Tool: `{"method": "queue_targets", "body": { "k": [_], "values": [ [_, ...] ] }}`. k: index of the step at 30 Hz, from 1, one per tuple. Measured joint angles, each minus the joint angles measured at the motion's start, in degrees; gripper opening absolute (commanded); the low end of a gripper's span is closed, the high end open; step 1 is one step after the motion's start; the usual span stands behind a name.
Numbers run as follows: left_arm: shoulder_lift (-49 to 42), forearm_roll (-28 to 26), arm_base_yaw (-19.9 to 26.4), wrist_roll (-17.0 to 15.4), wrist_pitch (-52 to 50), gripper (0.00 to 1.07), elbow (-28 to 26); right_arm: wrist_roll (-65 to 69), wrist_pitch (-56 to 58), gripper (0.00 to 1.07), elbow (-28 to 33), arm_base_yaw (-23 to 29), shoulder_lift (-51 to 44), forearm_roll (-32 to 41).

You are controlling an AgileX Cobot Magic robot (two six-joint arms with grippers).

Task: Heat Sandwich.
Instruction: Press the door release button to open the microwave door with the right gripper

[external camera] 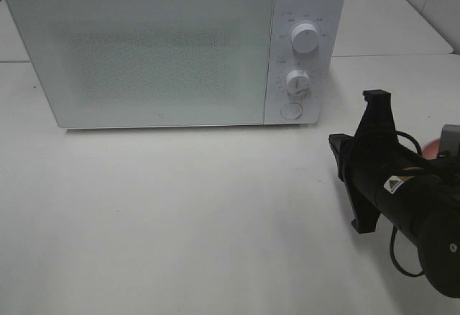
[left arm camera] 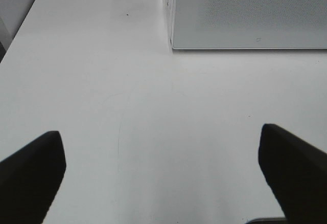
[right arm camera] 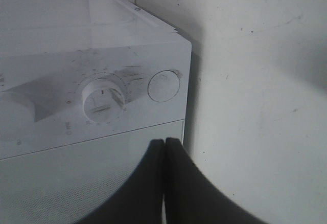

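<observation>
Door shut, the white microwave (external camera: 144, 49) stands on the counter (external camera: 180, 221). The right end effector (right arm camera: 164, 183), fingers pressed together on nothing, points at the microwave's control panel near its round button (right arm camera: 163, 86). The left end effector (left arm camera: 163, 173) hangs spread wide and empty before the microwave door. Where the sandwich lies cannot be told. A pink sliver (external camera: 433, 147) shows behind the right arm (external camera: 402, 185), right of the microwave.

— How did the right gripper (right arm camera: 164, 141) stand?
— Jaws pressed flat together. Its arm (external camera: 410, 185) lay at four o'clock in the high view, pointing toward ten o'clock.
— And the left gripper (left arm camera: 159, 132)?
— Spread wide, fingers (left arm camera: 30, 175) well apart, holding nothing
</observation>
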Motion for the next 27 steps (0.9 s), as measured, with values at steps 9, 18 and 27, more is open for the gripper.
{"method": "queue_targets", "body": {
  "k": [9,18,27],
  "values": [
    [0.00,0.00,0.00,0.00,0.00,0.97,0.00,2.86,0.00,0.00,-4.41,-0.11,6.30,-1.66],
    [0.00,0.00,0.00,0.00,0.00,0.97,0.00,3.44,1.66,0.00,-10.31,-4.35,10.71,-7.28],
    [0.00,0.00,0.00,0.00,0.00,0.97,0.00,3.32,7.85,0.00,-17.36,-9.11,13.98,-11.52]
  ]
}}
